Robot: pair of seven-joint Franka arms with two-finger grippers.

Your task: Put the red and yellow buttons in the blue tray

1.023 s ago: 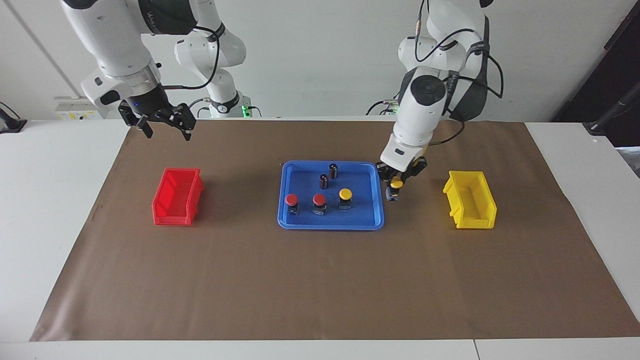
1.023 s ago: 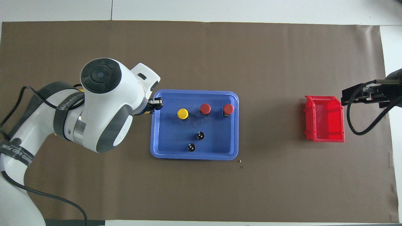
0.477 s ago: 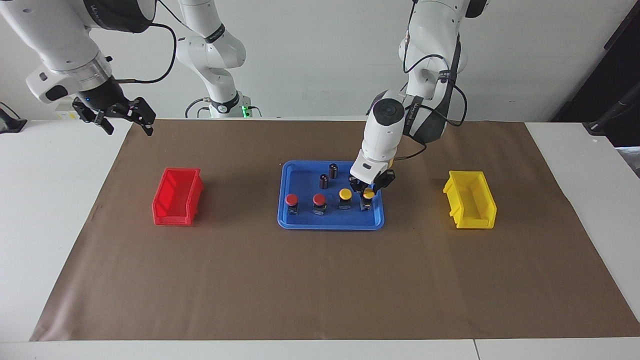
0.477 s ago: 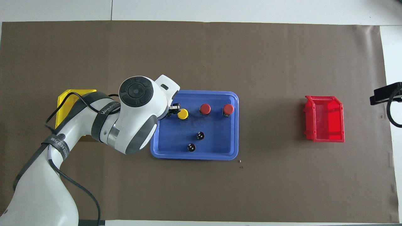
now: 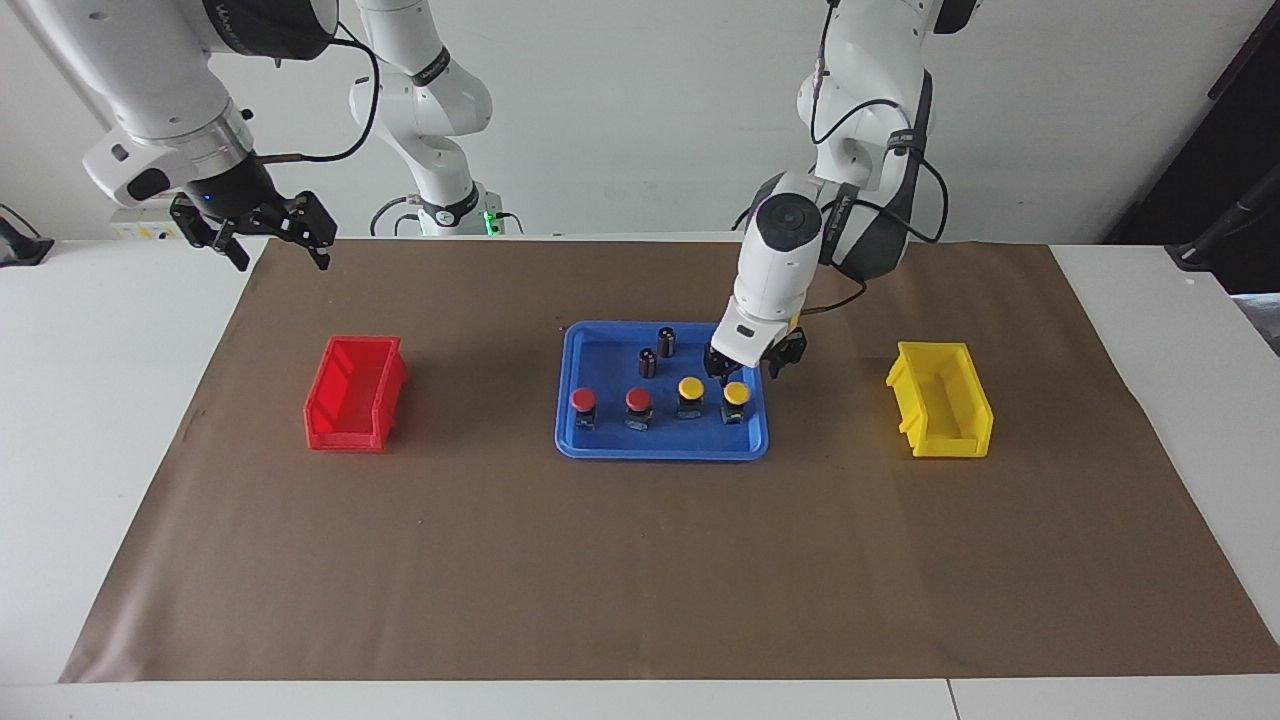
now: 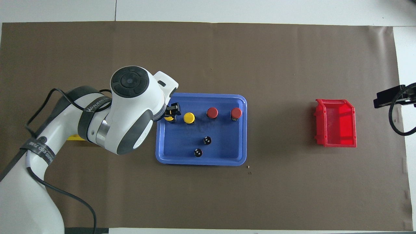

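Observation:
The blue tray (image 5: 602, 356) lies mid-table, also in the overhead view (image 6: 224, 148). In it stand, in a row, two red buttons (image 5: 583, 401) (image 5: 638, 401) and two yellow buttons (image 5: 690, 388) (image 5: 736, 393). In the overhead view the reds (image 6: 236, 113) (image 6: 212, 112) and one yellow (image 6: 189, 117) show whole. The other yellow (image 6: 168, 118) is partly hidden by my left gripper (image 6: 172, 112). My left gripper (image 5: 755, 364) is open just above that button, apart from its cap. My right gripper (image 5: 265, 238) is open and raised, waiting over the table's edge at the right arm's end.
Two dark brown capless cylinders (image 5: 666, 341) (image 5: 648, 362) stand in the tray, nearer to the robots than the buttons. A red bin (image 5: 355, 392) sits toward the right arm's end. A yellow bin (image 5: 940, 398) sits toward the left arm's end.
My left gripper carried the yellow button from beside the tray into it, set it beside the other yellow one, let go and rose a little. My right gripper swung outward, then slightly back.

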